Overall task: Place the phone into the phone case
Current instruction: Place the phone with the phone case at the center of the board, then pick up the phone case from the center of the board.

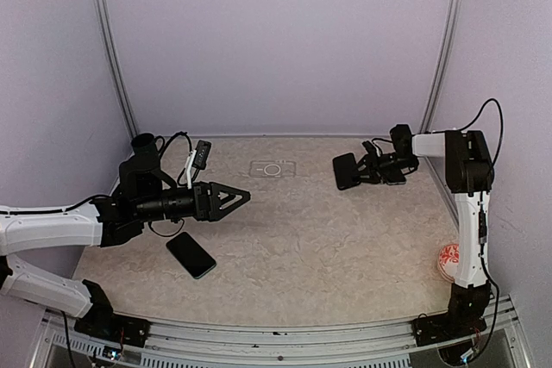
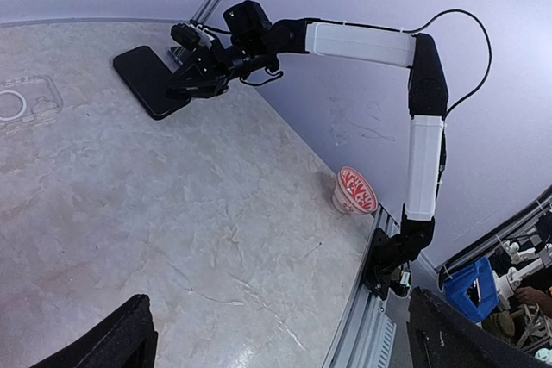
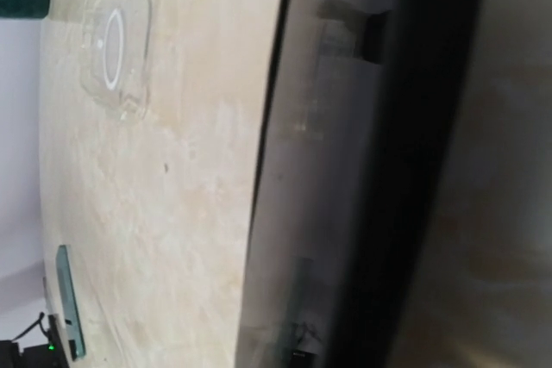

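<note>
Black phone (image 1: 347, 171) is sitting at the far right of the table (image 1: 345, 247), with the right gripper (image 1: 369, 169) touching its right edge. Can't tell whether the jaws are clamping it or standing just off it. The right wrist view is filling with the phone's dark face and showing no fingers. Phone looks propped up off the table rather than flat, but I'm not certain.

Clear case (image 1: 272, 168) is lying flat near the far wall, well apart from that phone and to its left. Nothing is sitting in it. I'm reading this as the pick or regrip step: phone being handled, insertion not yet begun.

Left gripper (image 1: 235, 198) is hovering with its jaws wide apart, holding nothing and pointing toward the middle of the table.

Next move is calling for, I think:
- a firm hold on the phone's edges
- carrying it left until it is over the case
- lining up the long axes and matching the camera end to the cutout
- pressing it down into the case

The case looks light, so the left gripper pinning it would probably help.

Counting:
- two phones: the black one, plus a second phone (image 1: 191, 254) lying flat by the left arm, untouched
- one case
- one red-and-white cup (image 1: 448, 258) beside the right arm
- two arms
</note>
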Robot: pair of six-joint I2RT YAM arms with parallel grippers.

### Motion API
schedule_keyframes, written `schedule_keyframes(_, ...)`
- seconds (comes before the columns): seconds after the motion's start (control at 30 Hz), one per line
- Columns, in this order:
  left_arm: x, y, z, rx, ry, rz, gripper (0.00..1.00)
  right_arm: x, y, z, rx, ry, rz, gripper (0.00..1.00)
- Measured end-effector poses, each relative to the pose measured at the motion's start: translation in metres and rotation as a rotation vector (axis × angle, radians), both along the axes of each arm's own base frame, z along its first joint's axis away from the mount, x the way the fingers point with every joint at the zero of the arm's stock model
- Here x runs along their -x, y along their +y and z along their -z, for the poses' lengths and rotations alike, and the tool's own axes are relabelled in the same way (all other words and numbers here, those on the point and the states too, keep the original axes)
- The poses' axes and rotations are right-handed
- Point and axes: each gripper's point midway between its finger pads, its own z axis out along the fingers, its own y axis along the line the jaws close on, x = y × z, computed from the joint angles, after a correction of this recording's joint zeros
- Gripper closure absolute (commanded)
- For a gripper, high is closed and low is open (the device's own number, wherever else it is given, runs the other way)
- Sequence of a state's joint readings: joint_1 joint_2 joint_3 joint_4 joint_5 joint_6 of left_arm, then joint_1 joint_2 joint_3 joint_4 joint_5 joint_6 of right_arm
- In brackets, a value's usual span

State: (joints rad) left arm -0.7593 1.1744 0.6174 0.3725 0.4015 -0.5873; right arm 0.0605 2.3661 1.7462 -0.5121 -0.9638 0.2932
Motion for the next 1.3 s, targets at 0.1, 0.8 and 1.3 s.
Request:
schedule_keyframes(0.1,0.000,0.000,0.000,0.000,0.000,0.000,0.01,-0.002,-0.004,0.001,0.015,-0.004,0.008,0.63)
schedule_keyframes(0.8,-0.007,0.005,-0.001,0.001,0.002,-0.051,0.01,-0.001,-0.036,-0.001,0.239,-0.061,0.107,0.33)
schedule_keyframes(1.3,-0.112,0.056,0.015,-0.094,0.083,-0.392,0.01,0.048,0.043,-0.122,0.272,-0.424,0.024,0.29)
